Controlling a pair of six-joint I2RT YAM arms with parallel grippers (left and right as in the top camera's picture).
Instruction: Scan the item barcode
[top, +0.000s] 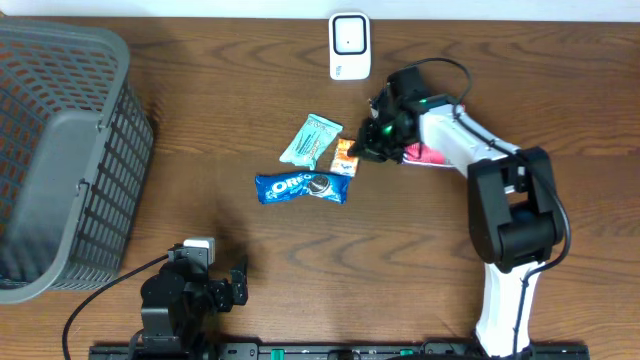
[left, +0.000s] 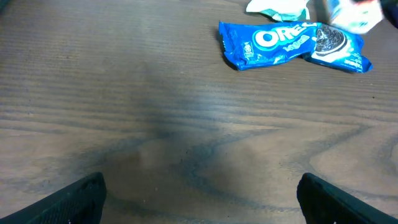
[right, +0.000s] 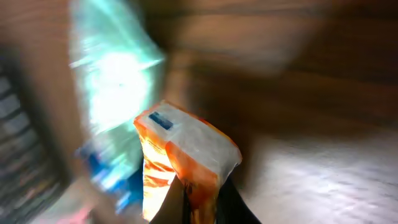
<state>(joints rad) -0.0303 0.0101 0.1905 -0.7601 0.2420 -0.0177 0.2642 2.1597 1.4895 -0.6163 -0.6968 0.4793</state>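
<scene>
- Nearest the lens: right gripper (right: 194, 198) was clamped shut on the small orange-and-white plastic sachet (right: 186, 155). It pinched the lower edge, so most of the pack stood clear above the fingers. My read: that kept the printed faces free to show.
- Sachet was low over the table's middle, at the edge of the item cluster. Whether it was lifted or touching the wood, couldn't tell.
- Just beside it lay a pale teal crinkled wrapper (top: 310, 140), with a blue Oreo cookie pack (top: 301, 187) in front, both flat on the brown wooden table (top: 250, 80).
- Pink-and-white packet (top: 430, 155) lay under the right forearm, mostly hidden.
- White box-shaped barcode scanner (top: 350, 45) sat at the far edge, well apart from the sachet, with a clear path between. Likely next: carry the sachet over and turn its code toward the scanner.
- Left gripper (left: 199, 202) was spread wide, holding nothing, low at the near edge. Presumably parked out of the right arm's way.
- Grey plastic mesh basket (top: 60, 150) filled the left end, probably the drop-off.
- Views: only overhead showed the scanner and spacing; the right wrist also caught the basket, blurred. Only the right wrist showed the pinch, but it was smeared, with no barcode readable. Left wrist gave the Oreo print sharp and just a corner of the teal wrapper and part of the sachet.
</scene>
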